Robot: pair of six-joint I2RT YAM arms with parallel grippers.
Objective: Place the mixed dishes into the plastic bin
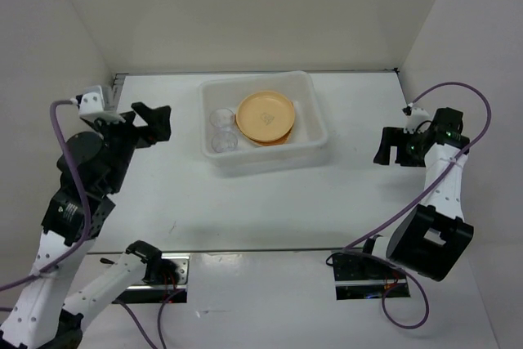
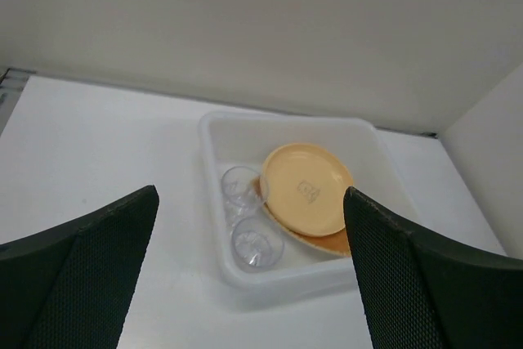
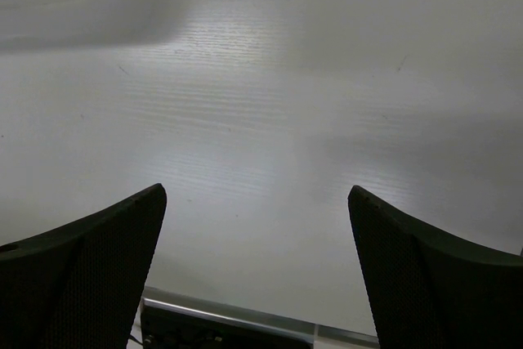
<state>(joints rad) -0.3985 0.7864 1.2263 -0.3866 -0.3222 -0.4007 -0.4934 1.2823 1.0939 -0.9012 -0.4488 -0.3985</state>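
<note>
Now left pincer (image 1: 152, 124) raised beside bin (image 1: 315, 108), spread wide, empty; right pincer (image 1: 395, 146) likewise agape.

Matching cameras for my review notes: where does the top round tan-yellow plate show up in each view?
Top external: the round tan-yellow plate lies right of centre inside the translucent white plastic bin, upper middle of the picture.
Left wrist: the plate sits centre-right, between the open fingers.
Right wrist: not in it, mostly bare table.
Shared landmark: the clear cups left of the plate.
</note>
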